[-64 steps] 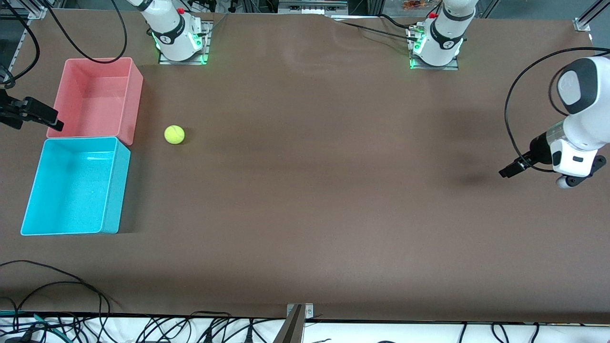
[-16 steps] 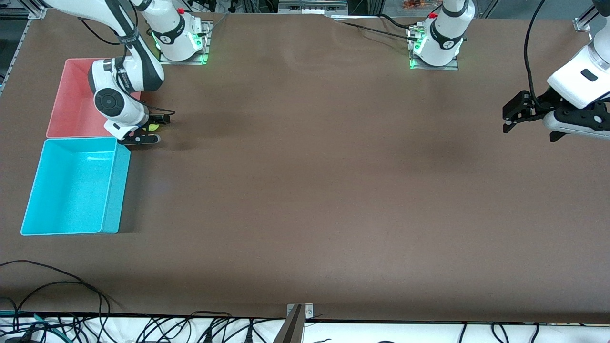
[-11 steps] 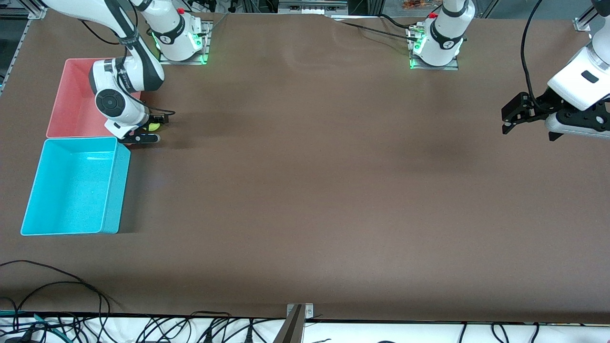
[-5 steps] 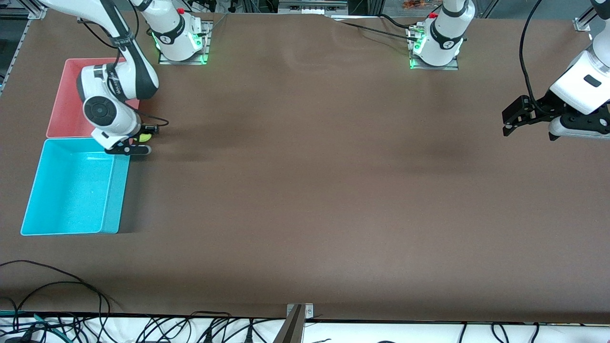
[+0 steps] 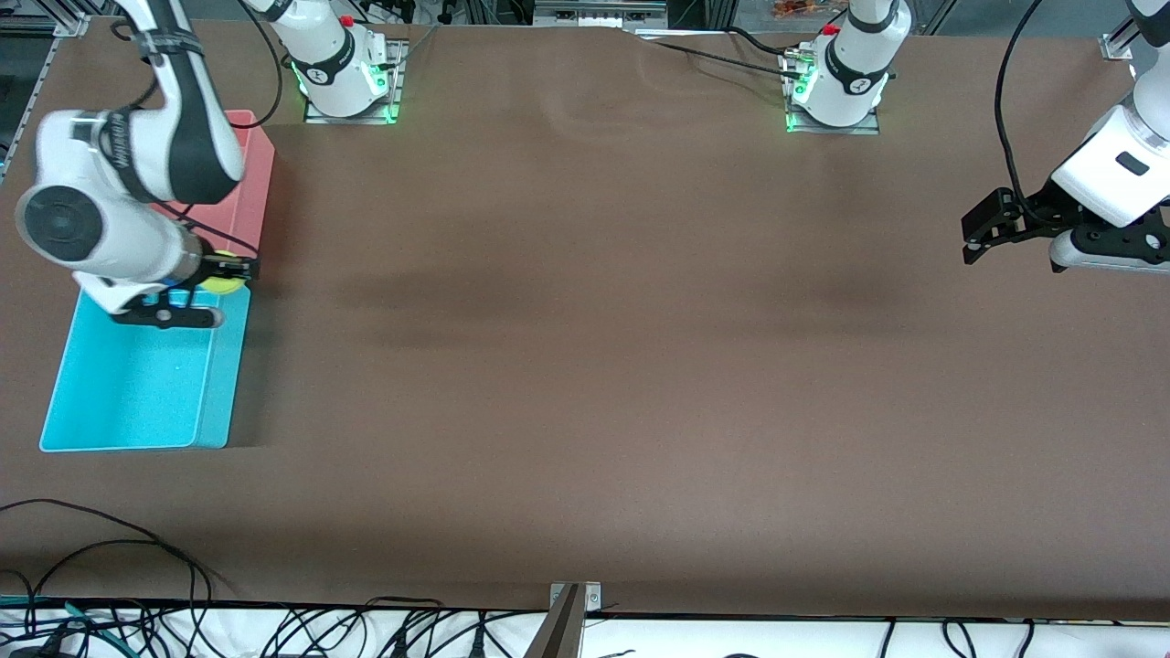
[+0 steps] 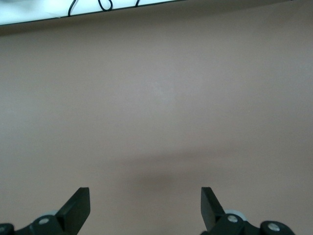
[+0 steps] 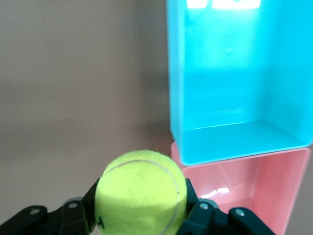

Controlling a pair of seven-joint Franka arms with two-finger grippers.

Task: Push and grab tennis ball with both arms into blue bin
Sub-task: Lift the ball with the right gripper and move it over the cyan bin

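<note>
My right gripper [image 5: 222, 276] is shut on the yellow-green tennis ball [image 5: 219, 281], holding it in the air over the corner of the blue bin [image 5: 137, 402] that adjoins the pink bin. In the right wrist view the tennis ball [image 7: 141, 191] fills the space between the black fingers, and the blue bin [image 7: 234, 78] lies open below. My left gripper [image 5: 976, 236] hangs open and holds nothing over the bare table at the left arm's end. The left wrist view shows the left gripper [image 6: 145, 210] wide apart over brown tabletop.
A pink bin [image 5: 247, 196] stands against the blue bin, farther from the front camera, partly hidden by my right arm. The two arm bases [image 5: 347, 78] [image 5: 834, 87] glow green along the table's back edge. Cables [image 5: 110, 567] trail at the front edge.
My right gripper closed on the tennis ball beside the pink bin, lifted it and carried it toward the blue bin's corner. The left arm has risen and shifted sideways.
</note>
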